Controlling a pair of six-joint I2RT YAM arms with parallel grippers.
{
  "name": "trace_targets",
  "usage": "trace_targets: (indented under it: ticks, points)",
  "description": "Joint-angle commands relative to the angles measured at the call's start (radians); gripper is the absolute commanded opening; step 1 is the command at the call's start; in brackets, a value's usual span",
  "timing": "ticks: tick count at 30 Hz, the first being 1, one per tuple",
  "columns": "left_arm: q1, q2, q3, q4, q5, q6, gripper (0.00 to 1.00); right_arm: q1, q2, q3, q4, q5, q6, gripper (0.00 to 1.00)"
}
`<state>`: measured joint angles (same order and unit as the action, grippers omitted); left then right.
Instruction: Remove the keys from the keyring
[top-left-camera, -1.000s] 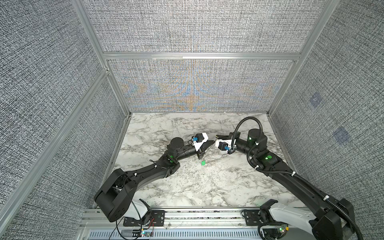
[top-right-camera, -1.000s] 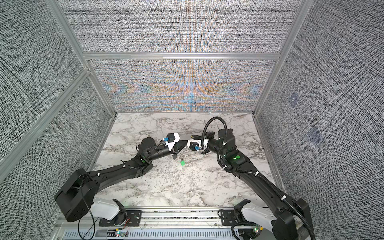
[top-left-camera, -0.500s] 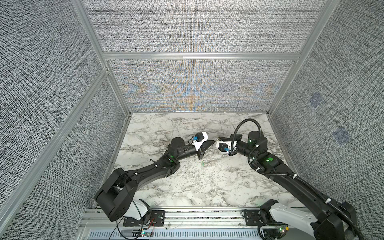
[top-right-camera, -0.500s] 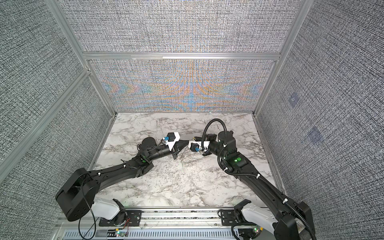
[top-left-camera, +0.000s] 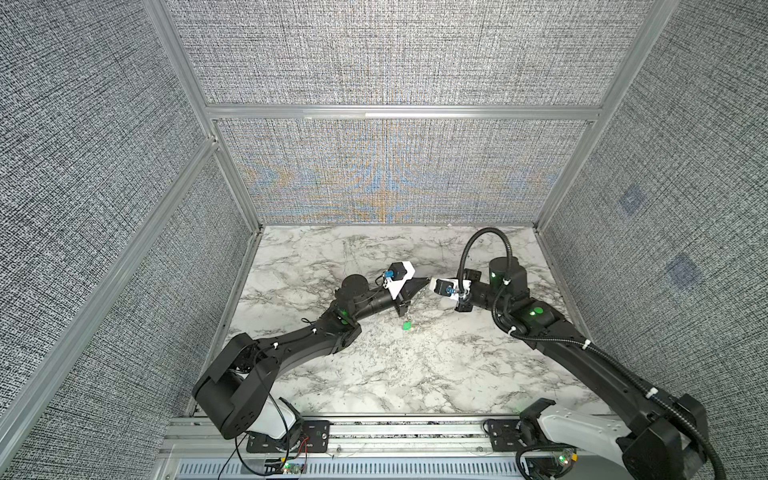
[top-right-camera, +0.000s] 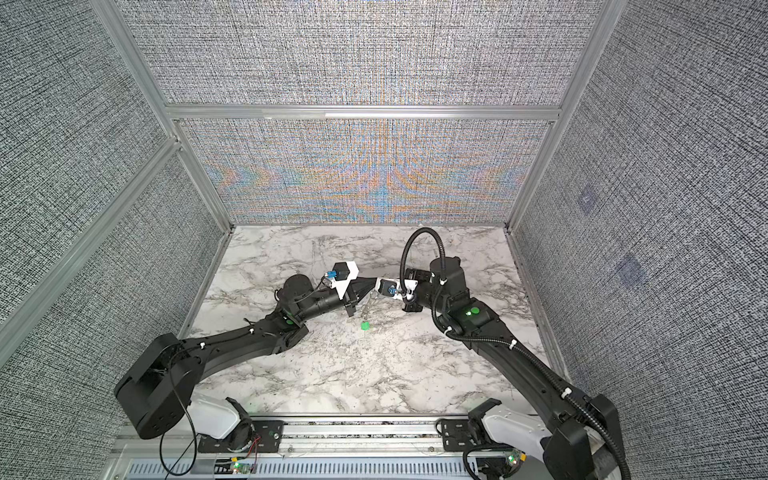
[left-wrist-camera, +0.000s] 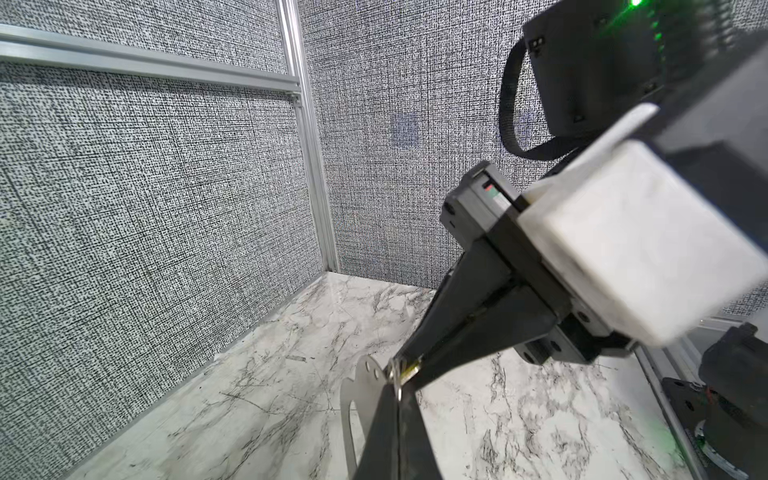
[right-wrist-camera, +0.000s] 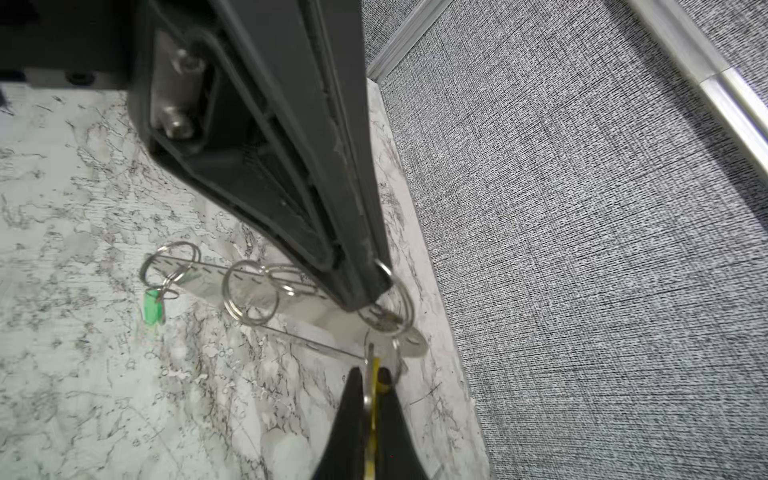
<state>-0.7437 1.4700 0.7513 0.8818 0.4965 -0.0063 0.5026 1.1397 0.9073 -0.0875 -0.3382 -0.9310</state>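
The left gripper (left-wrist-camera: 395, 390) is clamped tight on one end of the keyring (left-wrist-camera: 360, 388), with nothing but the thin metal plate left between its fingers. The right gripper (right-wrist-camera: 371, 374) is likewise closed narrow, and the yellow-tagged key (right-wrist-camera: 376, 370) is pinched between its fingertips, just beside the end of the keyring gripped by the left. Whether that key is on a ring cannot be told. The two gripper tips are set almost together, left facing right, above the middle of the marble table (top-left-camera: 415, 374), somewhat toward its far side. From the gripped end the keyring is held sloping down toward the near side, and several wire split rings (right-wrist-camera: 249, 293) are threaded along its edge. At its lower end the green-tagged key (top-right-camera: 364, 326) is hung from a ring, and its green tag is seen just near of the grippers in both top views. Whether the tag is touching the table cannot be told. The key blades are too small to be made out clearly.
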Motion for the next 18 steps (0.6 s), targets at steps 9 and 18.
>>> trace_targets:
  ticks: [9,18]
  points:
    - [0.001,0.021,0.004,0.126,0.004,-0.021,0.0,-0.002,0.027,0.048,-0.04,-0.166,0.116,0.0]
    - [0.001,0.006,0.004,0.054,-0.061,0.014,0.0,-0.004,0.023,0.039,-0.048,-0.122,0.178,0.0]
